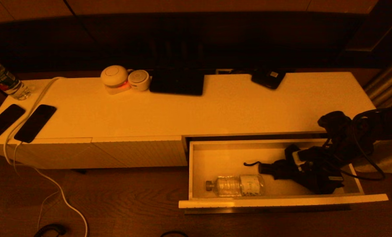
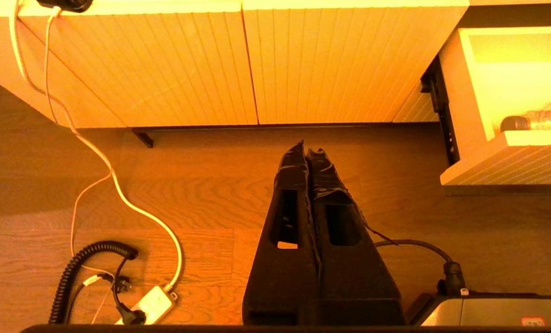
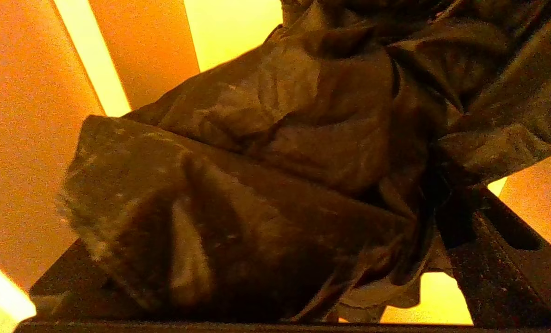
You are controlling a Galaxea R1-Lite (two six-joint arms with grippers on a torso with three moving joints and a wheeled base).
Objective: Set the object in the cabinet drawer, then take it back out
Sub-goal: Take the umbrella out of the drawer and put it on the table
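The cabinet drawer point(image 1: 281, 200) stands pulled out at the right, its pale inside showing. A folded black umbrella point(image 1: 274, 170) lies inside it, strap loop toward the left. My right gripper point(image 1: 302, 176) reaches down into the drawer and is open around the umbrella point(image 3: 280, 162), whose dark fabric fills the space between the fingers point(image 3: 502, 263). A clear water bottle point(image 1: 238, 185) lies on its side by the drawer's front wall. My left gripper point(image 2: 308, 150) is shut and empty, parked low over the wooden floor, left of the drawer point(image 2: 506, 162).
On the cabinet top point(image 1: 235, 105) are two black phones point(image 1: 35, 122), a white cable point(image 1: 41, 95), an upright bottle point(image 1: 3, 80), two round white devices point(image 1: 115, 77), a black tablet point(image 1: 176, 81) and a small black device point(image 1: 268, 78). A power strip point(image 2: 150, 305) and cords lie on the floor.
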